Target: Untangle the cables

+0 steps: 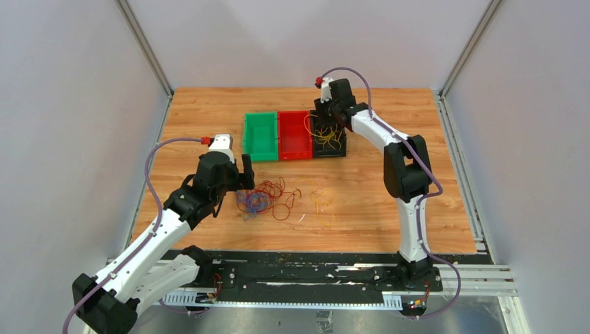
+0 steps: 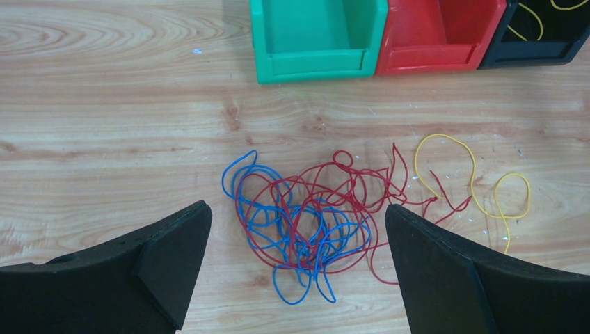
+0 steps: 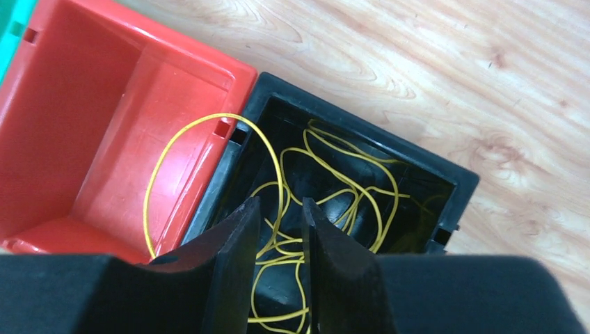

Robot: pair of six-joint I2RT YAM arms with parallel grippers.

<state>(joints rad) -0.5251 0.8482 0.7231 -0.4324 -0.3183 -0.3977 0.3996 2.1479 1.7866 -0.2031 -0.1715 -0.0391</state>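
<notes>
Red and blue cables (image 2: 306, 223) lay tangled in one heap on the wooden tabletop (image 2: 104, 125), left of centre. A loose yellow cable (image 2: 473, 182) lay just right of the heap, meeting its red strands. Further yellow cables (image 3: 348, 184) lay coiled inside the black bin (image 3: 431, 174), with one loop arching over the wall into the red bin (image 3: 83, 125). The green bin (image 1: 260, 136) stood left of the red bin, and all three formed a row at the far side. The left claw (image 2: 296, 209) hung wide open above the heap. The right claw (image 3: 278, 223) hung over the black bin, set narrow, with a slim gap between its fingers and yellow strands visible through it.
</notes>
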